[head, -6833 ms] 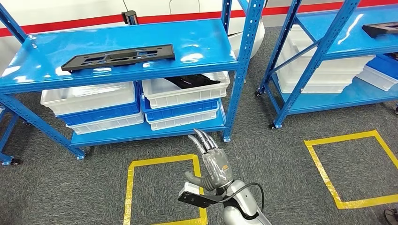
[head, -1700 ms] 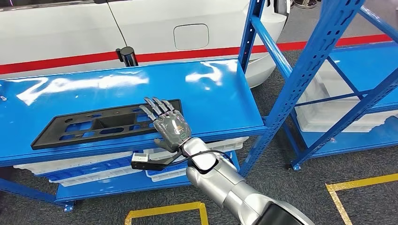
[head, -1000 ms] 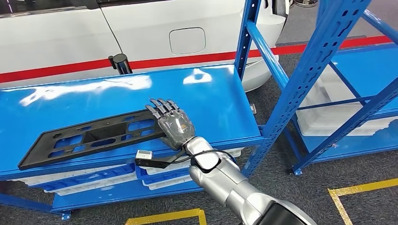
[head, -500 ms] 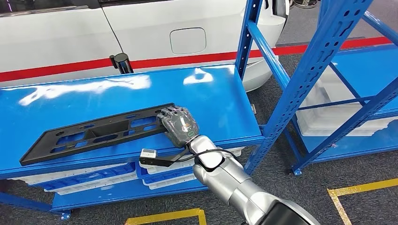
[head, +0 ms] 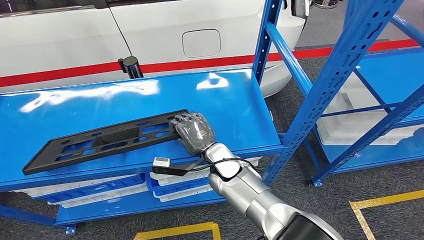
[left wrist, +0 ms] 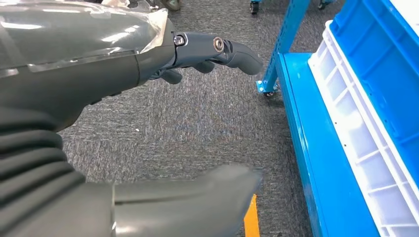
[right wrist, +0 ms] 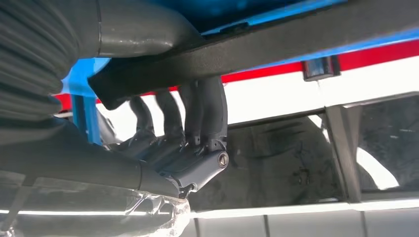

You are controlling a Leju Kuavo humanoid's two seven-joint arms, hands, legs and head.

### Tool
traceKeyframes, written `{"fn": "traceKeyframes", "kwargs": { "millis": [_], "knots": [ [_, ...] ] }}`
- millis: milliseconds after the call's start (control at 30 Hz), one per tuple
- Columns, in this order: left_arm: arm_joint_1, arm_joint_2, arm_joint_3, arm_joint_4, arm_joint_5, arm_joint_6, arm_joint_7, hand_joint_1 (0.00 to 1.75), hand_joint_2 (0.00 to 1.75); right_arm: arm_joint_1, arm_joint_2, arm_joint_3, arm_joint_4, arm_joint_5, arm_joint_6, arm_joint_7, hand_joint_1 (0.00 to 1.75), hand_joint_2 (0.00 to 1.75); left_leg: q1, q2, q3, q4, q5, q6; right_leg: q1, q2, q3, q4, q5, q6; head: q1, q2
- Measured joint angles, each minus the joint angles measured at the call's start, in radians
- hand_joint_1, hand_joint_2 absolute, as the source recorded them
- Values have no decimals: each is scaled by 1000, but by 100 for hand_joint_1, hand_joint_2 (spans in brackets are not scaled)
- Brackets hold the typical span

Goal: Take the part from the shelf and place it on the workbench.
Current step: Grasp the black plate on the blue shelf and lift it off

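Right hand (head: 194,133) seen closed over near-right end of long flat black plastic part with cut-outs (head: 100,141); in right wrist view fingers (right wrist: 205,111) curled over part's edge (right wrist: 276,47), thumb beneath. Part lies on top level of glossy blue metal shelf (head: 235,105), slightly askew. Left hand (left wrist: 148,64) hangs above grey carpet floor (left wrist: 207,128), holding nothing, fingers loosely apart. White car body with red stripe (head: 165,45) noted behind shelf.

Setting is looking like a car-assembly workshop or factory floor. Blue steel racks (head: 320,85) are standing on grey carpet (head: 380,175), stacked white and blue bins (head: 100,187) are sitting on the lower shelves. A white car body (head: 150,35) with a red stripe is standing just behind the racks. Yellow tape (head: 385,197) is marking squares on the floor.
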Motion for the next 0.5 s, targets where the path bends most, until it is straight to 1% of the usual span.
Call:
{"fn": "traceKeyframes", "kwargs": {
  "millis": [500],
  "knots": [
    [-7,-4,22,0,-15,1,0,0,175,-4,-13,0,-3,-11,-11,-8,175,175,0,0,0,0,0,0,0,0,0,0,0,0,0,0]
  ]
}}
